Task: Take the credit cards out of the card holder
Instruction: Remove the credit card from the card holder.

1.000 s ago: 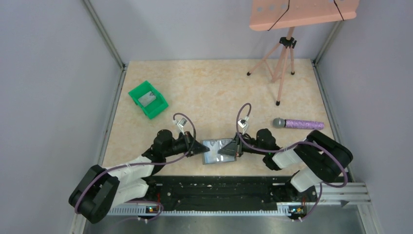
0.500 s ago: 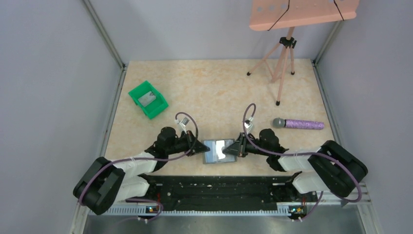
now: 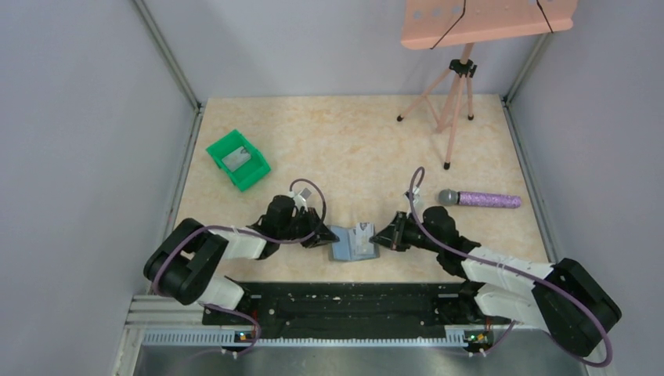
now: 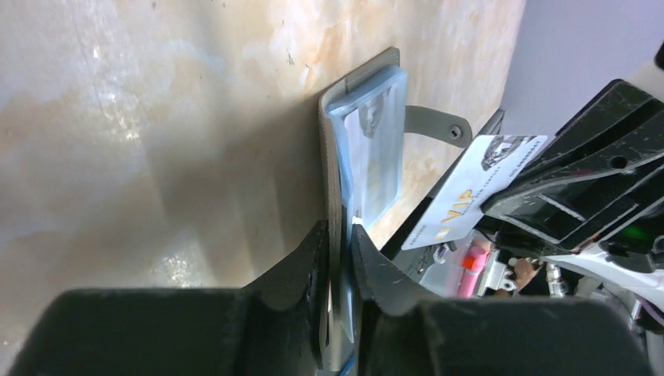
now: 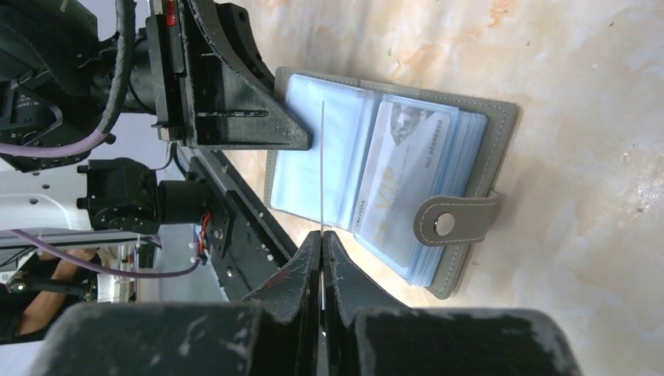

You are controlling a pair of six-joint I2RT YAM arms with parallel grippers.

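Note:
The grey card holder (image 3: 352,246) lies open on the table near the front edge, and its blue-grey sleeves (image 5: 470,141) hold a "VIP" card. My left gripper (image 4: 338,235) is shut on the edge of the holder's left half (image 4: 368,149), reaching in from the left (image 3: 327,235). My right gripper (image 5: 322,235) is shut on a white credit card (image 4: 470,196). That card shows edge-on in the right wrist view (image 5: 322,164), held just above the open holder and clear of the sleeves. The right gripper (image 3: 378,235) sits at the holder's right side.
A green bin (image 3: 237,159) with a grey item inside stands at the back left. A purple-handled microphone (image 3: 479,199) lies to the right. A pink tripod stand (image 3: 452,102) is at the back right. The black arm rail (image 3: 344,301) runs along the near edge.
My right gripper has drawn back to the right with a card that has come out of the holder. The holder now looks narrower from above. My right arm's elbow has swung outward, and my left arm's inward.

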